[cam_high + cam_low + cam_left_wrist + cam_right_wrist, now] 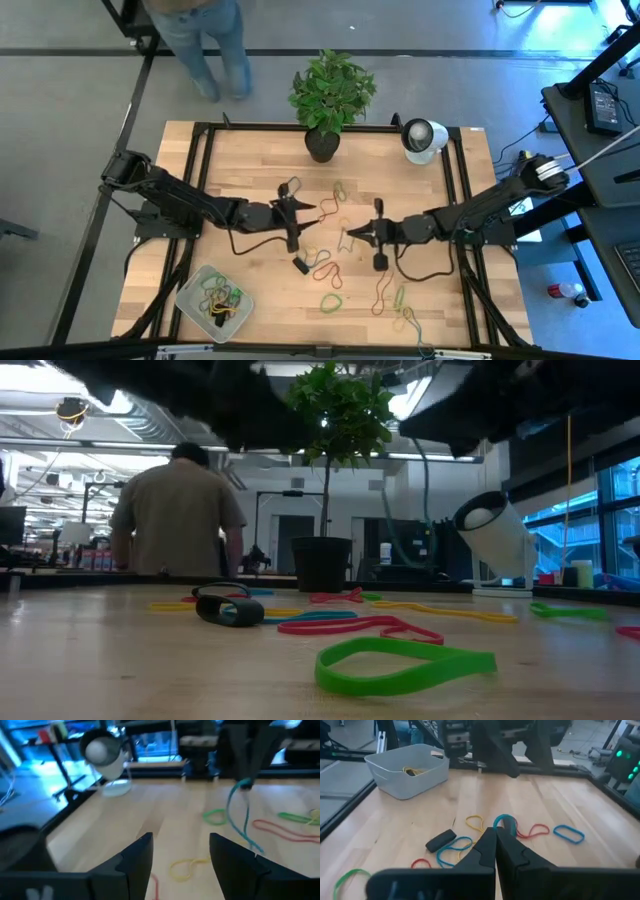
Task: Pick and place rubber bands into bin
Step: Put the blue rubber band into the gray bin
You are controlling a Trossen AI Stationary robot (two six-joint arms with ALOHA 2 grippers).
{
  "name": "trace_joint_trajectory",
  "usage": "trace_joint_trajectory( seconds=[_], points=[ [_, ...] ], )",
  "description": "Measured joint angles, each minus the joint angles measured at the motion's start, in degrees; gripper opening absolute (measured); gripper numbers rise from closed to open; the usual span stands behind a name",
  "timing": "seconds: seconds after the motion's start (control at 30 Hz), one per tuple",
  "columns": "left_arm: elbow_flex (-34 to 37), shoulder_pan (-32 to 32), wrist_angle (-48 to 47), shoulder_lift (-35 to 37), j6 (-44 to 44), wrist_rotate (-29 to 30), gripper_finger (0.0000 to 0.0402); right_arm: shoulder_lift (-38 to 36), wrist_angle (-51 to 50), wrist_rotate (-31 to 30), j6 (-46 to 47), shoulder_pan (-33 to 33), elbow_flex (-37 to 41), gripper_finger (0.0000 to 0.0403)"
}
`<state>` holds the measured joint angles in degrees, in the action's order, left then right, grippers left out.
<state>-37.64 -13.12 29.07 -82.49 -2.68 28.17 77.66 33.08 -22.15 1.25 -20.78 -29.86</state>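
1. The bin (212, 296), a shallow translucent whitish plastic tray with rounded corners, sits near the front left corner of the bench (240, 180), a pale wooden table top in a black frame.
2. Inside the bin lies a small tangle of thin rubber bands (222, 298), green, yellow and dark.
3. More thin loops are scattered over the middle and front of the bench, well apart from the bin: a green one (332, 299), a red one (327, 271) and a yellow one (406, 318) among them.
4. A small solid black block (300, 265) lies among the loose bands near the bench's middle.
5. The right gripper (352, 235) hangs over the middle of the bench, its fingers clenched on a teal blue band (505, 821) that dangles from the tips.
6. The left gripper (309, 211) hangs over the middle too, facing the right one, its fingers spread and holding nothing.
7. At the back edge stand a dark pot with a leafy green plant (328, 95) and a white round device (423, 138).
8. A person (176, 510) stands beyond the back edge.
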Motion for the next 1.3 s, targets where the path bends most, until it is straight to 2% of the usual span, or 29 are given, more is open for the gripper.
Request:
trace_joint_trajectory(
  seconds=[0.17, 0.47, 0.57, 0.73, 0.93, 1.07, 1.3],
  points=[
    [-4.1, -2.5, 0.1, -3.4, 2.1, -3.2, 0.0178, 4.0, 0.0, 1.4, -4.3, 0.0, -5.0, 0.0],
    [-8.8, -4.1, -0.1, -10.4, 4.0, -2.5, 0.0175, 7.1, -1.6, 2.9, -8.4, 0.0, -10.3, 0.0],
    [-9.4, -3.9, -0.1, -11.6, 1.4, -2.2, 0.0167, 7.1, -1.8, 2.8, -9.1, 0.0, -10.3, 0.0],
    [-9.4, -3.6, 0.2, -13.0, -1.8, -2.4, 0.0122, 7.1, -1.7, 2.9, -9.1, 0.2, -10.3, 0.0],
    [-9.4, -3.6, 0.4, -13.5, -2.2, -3.6, 0.0016, 7.1, -1.8, 2.8, -7.7, 1.0, -10.3, 0.0004],
    [-9.4, -3.8, 0.4, -13.1, -1.5, -4.0, 0.0003, 7.1, -3.0, 2.8, -4.4, 1.9, -10.3, 0.0021],
    [-9.4, -4.1, 0.3, -13.1, -0.6, -3.7, 0.0001, 7.1, -4.8, 2.8, -1.5, 2.7, -10.2, 0.0071]
  ],
)
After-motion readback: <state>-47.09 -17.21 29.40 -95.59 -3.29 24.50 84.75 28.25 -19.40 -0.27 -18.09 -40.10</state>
